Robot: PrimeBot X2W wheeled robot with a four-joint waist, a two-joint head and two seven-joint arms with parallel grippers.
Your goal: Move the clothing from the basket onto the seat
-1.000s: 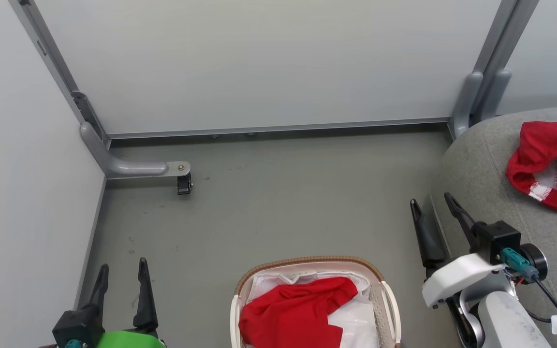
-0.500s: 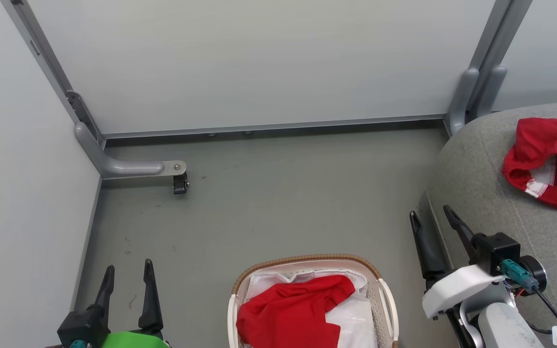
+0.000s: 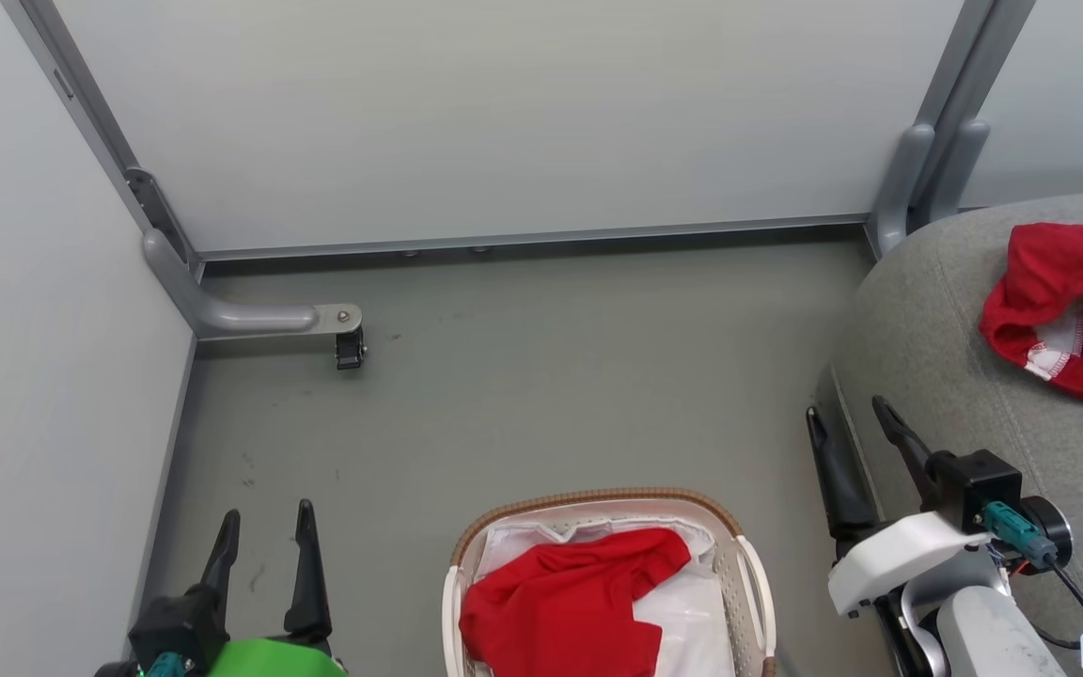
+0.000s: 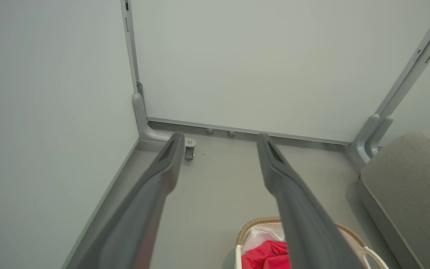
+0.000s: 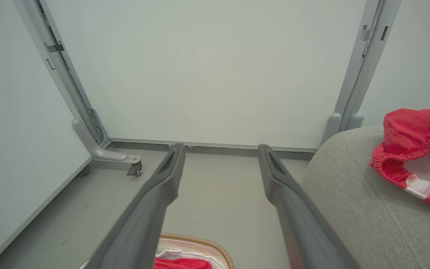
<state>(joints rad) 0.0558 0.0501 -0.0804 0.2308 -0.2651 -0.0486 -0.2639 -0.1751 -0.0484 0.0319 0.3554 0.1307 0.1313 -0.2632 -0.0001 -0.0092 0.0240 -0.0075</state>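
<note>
Clothing [image 3: 560, 602] lies in your basket [image 3: 598, 495], near centre; one red garment [image 3: 1059, 301] on seat [image 3: 927, 376], far right. Your left tool [image 3: 268, 511] and right tool [image 3: 846, 406] gape wide, empty.

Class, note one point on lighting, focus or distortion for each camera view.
Head view: even, soft light, basket sharp, no glare. Left wrist view: own jaws blurred near the lens. Right wrist view: jaws likewise soft, clothing on the seat crisp.

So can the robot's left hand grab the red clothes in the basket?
Probably yes. The left gripper is open and empty, the red clothing lies uncovered on top in the basket, and nothing stands between them.
</note>
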